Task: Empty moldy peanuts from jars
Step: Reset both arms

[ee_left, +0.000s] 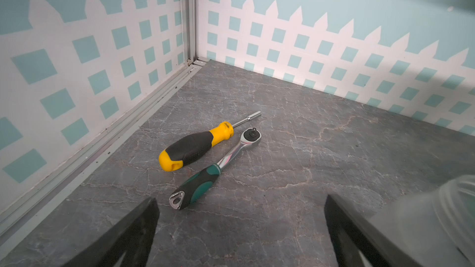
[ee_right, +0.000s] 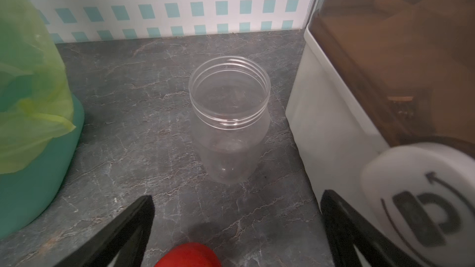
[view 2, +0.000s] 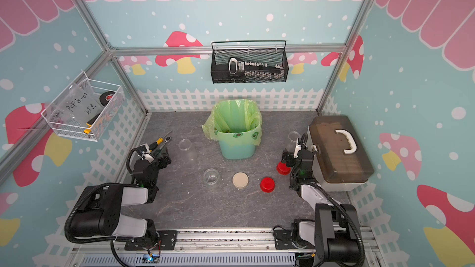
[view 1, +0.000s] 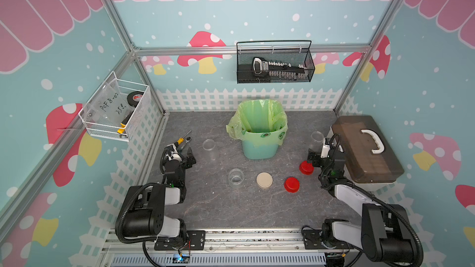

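Jars stand open and empty on the grey table (view 1: 231, 209). A brown-lidded toolbox (view 1: 365, 147) sits at its right edge and a bag-lined teal bin (view 1: 259, 150) at the back centre. The left gripper (ee_left: 240, 201) is spread wide and holds nothing, beside the left jar (view 1: 211, 148). The right gripper (ee_right: 237, 196), equally released, faces the right jar (ee_right: 229, 119). The front jar (view 1: 236, 178), beige lid (view 1: 264, 181), red lid (view 1: 291, 184) and second red lid (view 1: 306, 168) lie along the front.

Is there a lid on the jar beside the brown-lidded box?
No, the jar stands open in the right wrist view, its threaded rim bare.
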You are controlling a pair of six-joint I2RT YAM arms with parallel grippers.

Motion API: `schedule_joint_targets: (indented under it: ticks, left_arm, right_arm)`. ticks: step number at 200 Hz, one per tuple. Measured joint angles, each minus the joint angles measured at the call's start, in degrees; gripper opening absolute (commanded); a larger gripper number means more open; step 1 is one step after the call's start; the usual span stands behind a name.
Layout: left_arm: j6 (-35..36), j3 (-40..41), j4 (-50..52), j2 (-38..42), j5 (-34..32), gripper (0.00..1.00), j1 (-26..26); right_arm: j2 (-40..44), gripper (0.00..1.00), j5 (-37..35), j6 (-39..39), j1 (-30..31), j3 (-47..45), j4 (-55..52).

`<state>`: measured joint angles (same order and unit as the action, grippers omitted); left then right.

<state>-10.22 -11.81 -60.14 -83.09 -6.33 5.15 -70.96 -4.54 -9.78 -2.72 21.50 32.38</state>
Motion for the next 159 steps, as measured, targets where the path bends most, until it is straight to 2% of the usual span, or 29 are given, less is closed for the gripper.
schedule_joint_targets:
  ticks: [24, 72, 94, 111, 129, 159]
  left_arm:
    - [0.3, -0.5, -2.3, -1.5, 1.7, 0.99, -0.1]
    - [1.6, -2.7, -3.6, -4.8, 3.4, 0.99, -1.1]
    - [2.1, -2.9, -3.3, -4.8, 3.8, 0.99, -1.5]
    - [3.2, -5.9, 2.0, -4.8, 4.6, 0.99, -2.1]
    - [5.0, -9.7, 5.5, -4.8, 3.2, 0.99, -4.8]
    - [6.6, -10.3, 7.6, -4.8, 2.7, 0.99, -6.7]
  right_arm:
    - [-0.9, 0.99, -0.5, 1.4, -0.3, -0.7, 4.8]
    - [-14.9, 0.99, -0.5, 2.6, -0.3, -4.4, 19.5]
    - [-15.7, 0.99, -0.5, 3.0, -0.3, -5.5, 20.1]
    - [-15.8, 0.99, 1.2, 4.2, -0.2, -3.7, 19.9]
    - [-15.9, 0.99, 3.0, 5.3, 0.0, -2.1, 20.3]
    - [-15.9, 0.99, 4.3, 6.3, 0.2, -1.8, 20.2]
